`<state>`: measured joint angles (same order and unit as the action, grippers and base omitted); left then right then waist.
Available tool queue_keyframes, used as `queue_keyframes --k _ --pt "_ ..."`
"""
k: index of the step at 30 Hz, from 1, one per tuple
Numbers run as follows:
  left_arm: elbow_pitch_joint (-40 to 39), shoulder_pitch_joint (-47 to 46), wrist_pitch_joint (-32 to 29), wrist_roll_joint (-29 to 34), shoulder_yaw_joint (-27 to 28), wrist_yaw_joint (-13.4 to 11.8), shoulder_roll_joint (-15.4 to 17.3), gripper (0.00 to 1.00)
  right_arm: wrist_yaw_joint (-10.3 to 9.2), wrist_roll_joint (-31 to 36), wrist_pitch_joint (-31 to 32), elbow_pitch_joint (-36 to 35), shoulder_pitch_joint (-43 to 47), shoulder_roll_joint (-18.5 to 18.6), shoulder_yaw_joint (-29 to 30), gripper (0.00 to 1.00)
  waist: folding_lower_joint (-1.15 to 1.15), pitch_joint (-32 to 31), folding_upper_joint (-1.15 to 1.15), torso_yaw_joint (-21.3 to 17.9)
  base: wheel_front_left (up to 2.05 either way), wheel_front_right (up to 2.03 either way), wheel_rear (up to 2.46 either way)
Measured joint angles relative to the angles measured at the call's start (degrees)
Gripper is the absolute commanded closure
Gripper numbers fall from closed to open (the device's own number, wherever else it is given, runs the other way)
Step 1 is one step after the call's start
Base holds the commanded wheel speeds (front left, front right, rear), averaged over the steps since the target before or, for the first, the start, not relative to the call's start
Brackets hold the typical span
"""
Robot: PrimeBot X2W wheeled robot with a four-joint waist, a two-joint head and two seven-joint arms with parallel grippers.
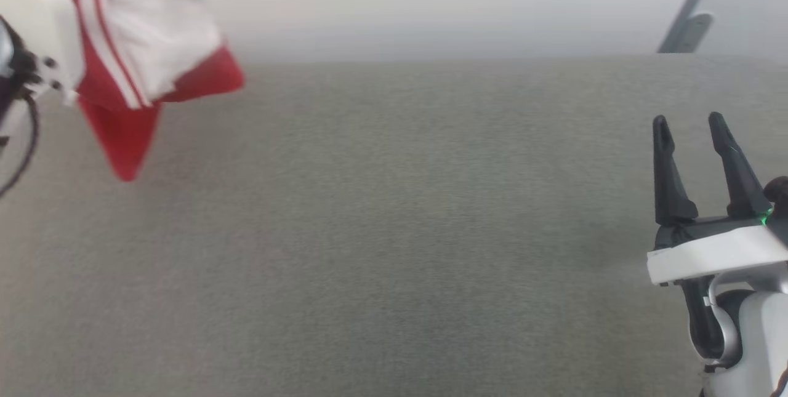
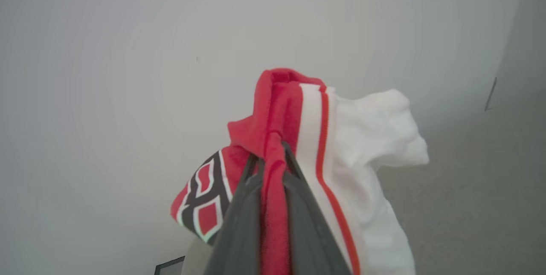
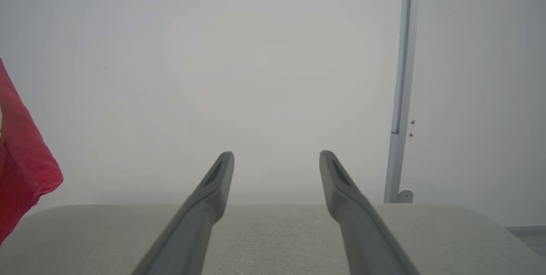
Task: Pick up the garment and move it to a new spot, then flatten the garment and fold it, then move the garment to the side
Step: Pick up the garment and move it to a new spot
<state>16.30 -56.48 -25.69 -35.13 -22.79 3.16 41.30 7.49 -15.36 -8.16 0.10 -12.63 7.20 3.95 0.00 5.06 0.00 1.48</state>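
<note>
The garment [image 1: 148, 46], a red jersey with a white sleeve and red-white striped trim, hangs bunched in the air at the head view's upper left, its red corner dangling above the grey surface. In the left wrist view my left gripper [image 2: 273, 147] is shut on a red fold of the garment [image 2: 281, 108], with dark white-outlined lettering to the left and the white sleeve to the right. My right gripper [image 1: 689, 126] stands open and empty at the lower right, well away from the cloth. The right wrist view shows the right gripper [image 3: 277, 157] open and a red edge of the garment [image 3: 21, 168] at far left.
A wide grey fabric-covered surface [image 1: 394, 231] spreads below both arms, its far edge meeting a pale wall. A grey pole [image 1: 686, 21] leans at the upper right, and a pale vertical rail [image 3: 401, 96] stands beyond the surface.
</note>
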Motion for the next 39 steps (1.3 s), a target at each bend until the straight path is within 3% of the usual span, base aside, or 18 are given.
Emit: queue_keyframes --k 8,16,25,36,37,38,39 --pt "-16.35 7.15 -7.34 -0.88 -1.92 -5.57 0.01 1.0 0.0 0.43 -1.32 0.59 0.35 -0.87 2.74 0.0 0.0 0.05 0.0 -6.12 0.0 0.0 0.0" --pt "-20.59 13.31 -12.54 -1.8 -6.1 -9.12 -2.35 1.0 0.0 0.45 -2.94 1.93 0.31 -1.79 3.94 0.0 0.0 2.08 0.0 -11.67 0.0 0.0 0.0" --pt "-14.48 21.13 -17.06 -5.25 -12.1 -10.42 -7.43 1.0 0.01 -0.38 -4.83 4.02 -0.09 -3.25 3.5 0.0 0.0 5.85 0.0 -14.93 0.0 0.0 0.0" --pt "1.37 22.06 -14.99 -7.34 -15.02 -6.34 -12.44 1.0 0.0 -0.94 -6.03 6.78 -2.19 -3.9 1.59 0.0 0.0 8.15 0.0 -16.6 0.0 0.0 0.0" --pt "2.33 21.58 -14.67 -7.34 -15.11 -5.83 -12.77 0.88 0.0 -0.97 -6.04 6.95 -2.37 -3.91 1.51 0.0 0.0 8.14 0.0 -16.55 0.0 0.0 0.0" --pt "3.32 21.11 -14.38 -7.44 -15.17 -5.3 -13.1 0.66 0.0 -0.98 -6.12 7.12 -2.58 -3.92 1.42 0.0 0.0 8.1 0.0 -16.46 0.0 0.0 0.0" --pt "4.22 20.73 -14.1 -7.61 -15.26 -4.69 -13.38 0.53 0.0 -0.98 -6.24 7.25 -2.74 -3.92 1.34 0.0 0.0 7.97 0.0 -16.32 0.0 0.0 0.0"
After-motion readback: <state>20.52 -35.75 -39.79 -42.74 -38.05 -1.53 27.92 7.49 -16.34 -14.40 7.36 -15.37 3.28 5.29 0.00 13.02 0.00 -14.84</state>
